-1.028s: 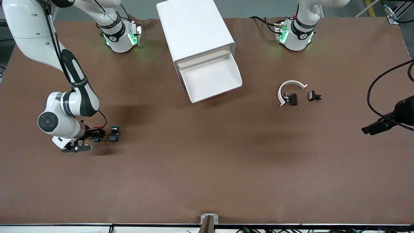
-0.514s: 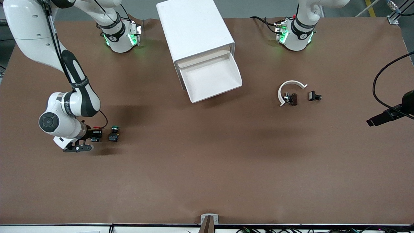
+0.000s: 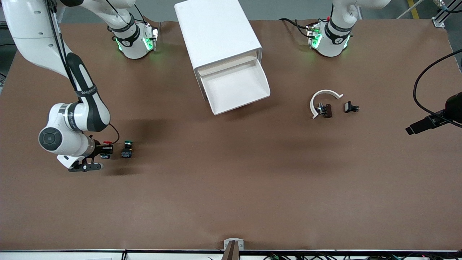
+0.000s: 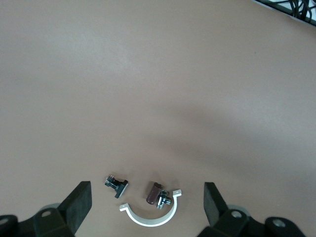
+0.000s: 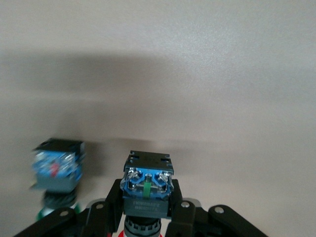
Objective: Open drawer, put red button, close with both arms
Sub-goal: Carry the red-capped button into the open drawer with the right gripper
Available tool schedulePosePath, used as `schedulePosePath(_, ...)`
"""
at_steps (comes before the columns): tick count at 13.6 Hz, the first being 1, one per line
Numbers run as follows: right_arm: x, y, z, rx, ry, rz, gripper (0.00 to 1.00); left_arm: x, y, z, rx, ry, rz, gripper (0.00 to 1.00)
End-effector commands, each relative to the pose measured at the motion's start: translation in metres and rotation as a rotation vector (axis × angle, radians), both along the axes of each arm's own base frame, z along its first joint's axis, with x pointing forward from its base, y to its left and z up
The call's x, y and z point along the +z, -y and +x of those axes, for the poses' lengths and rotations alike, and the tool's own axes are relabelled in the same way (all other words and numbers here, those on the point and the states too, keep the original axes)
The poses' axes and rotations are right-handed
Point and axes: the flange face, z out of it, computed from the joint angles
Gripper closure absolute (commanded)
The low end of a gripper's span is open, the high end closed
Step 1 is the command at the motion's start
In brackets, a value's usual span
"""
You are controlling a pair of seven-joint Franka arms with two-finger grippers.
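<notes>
Red button (image 3: 105, 143) pinched in the right gripper (image 3: 105, 150), at the right arm's end of the table.
Just beside it stands the green-capped switch (image 3: 126, 149); the drawer (image 3: 236, 86) is pulled out; the left gripper (image 4: 147, 205) hangs spread wide over a white clamp (image 3: 322, 99).

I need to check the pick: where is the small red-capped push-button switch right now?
The red-capped push-button switch sits clamped in the right gripper at the right arm's end of the table, beside the green-capped twin switch; the right wrist view shows its blue base between the fingers.
</notes>
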Motion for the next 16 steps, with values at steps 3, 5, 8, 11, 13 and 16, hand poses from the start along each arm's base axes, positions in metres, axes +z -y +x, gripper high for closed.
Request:
schedulePosePath(3,0.095,-0.056,-0.007,-0.086,-0.067,-0.003,0.83,0.011,0.032,-0.012,-0.068,0.0,0.065,0.0)
schedulePosePath(5,0.124,-0.095,-0.02,-0.149,-0.083,-0.036,0.82,0.014,0.037,-0.014,-0.084,0.006,0.061,0.0)
schedulePosePath(8,0.165,-0.173,-0.055,-0.289,-0.119,-0.079,0.82,0.021,0.049,-0.02,-0.124,0.015,0.047,0.0)
schedulePosePath(11,0.197,-0.255,-0.085,-0.448,-0.17,-0.09,0.82,0.028,0.043,-0.023,-0.124,0.025,0.041,0.0)
schedulePosePath(13,0.216,-0.315,-0.107,-0.569,-0.158,-0.115,0.82,0.028,0.04,-0.022,-0.123,0.027,0.042,0.0)
schedulePosePath(16,0.233,-0.395,-0.145,-0.739,-0.117,-0.14,0.82,0.032,0.032,-0.024,-0.118,0.029,0.04,0.0)
